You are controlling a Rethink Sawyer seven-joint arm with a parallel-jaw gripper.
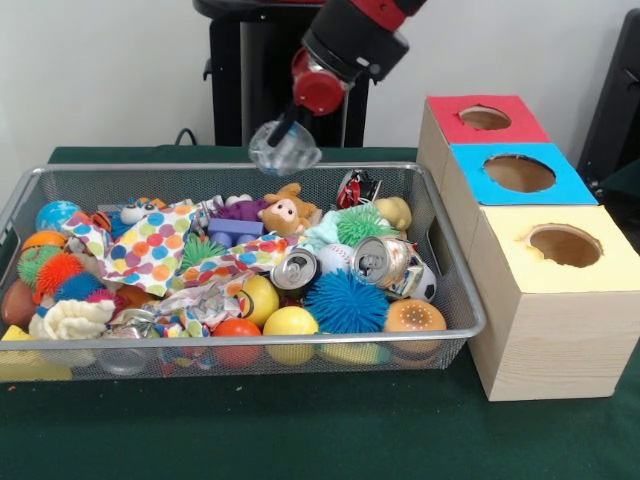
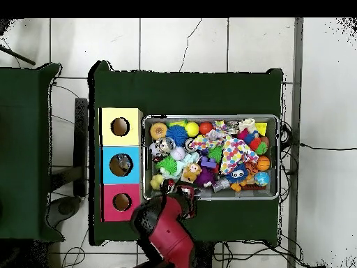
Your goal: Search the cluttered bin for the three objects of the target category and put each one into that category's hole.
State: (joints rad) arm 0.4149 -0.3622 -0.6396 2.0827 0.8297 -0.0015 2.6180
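- My gripper (image 1: 284, 140) is clenched around a crumpled clear plastic bottle (image 1: 285, 150), which I hold in the air above the far rim of the wire mesh bin (image 1: 455, 290)
- In the overhead view my red arm (image 2: 167, 234) reaches over the bin's edge, near the red box
- Below me lie a brown plush monkey (image 1: 288, 212), a purple block (image 1: 234, 232) and a green spiky ball (image 1: 362, 224)
- Two dented metal cans (image 1: 296, 268) and (image 1: 382, 260) rest among the clutter, beside a blue spiky ball (image 1: 346, 302) and smooth yellow balls (image 1: 290, 322)
- A polka-dot cloth (image 1: 150, 250) drapes across the bin's middle
- Beside the bin stand three wooden boxes, each with a round hole: the red box (image 1: 482, 118), the blue box (image 1: 518, 174) and the yellow box (image 1: 560, 248)
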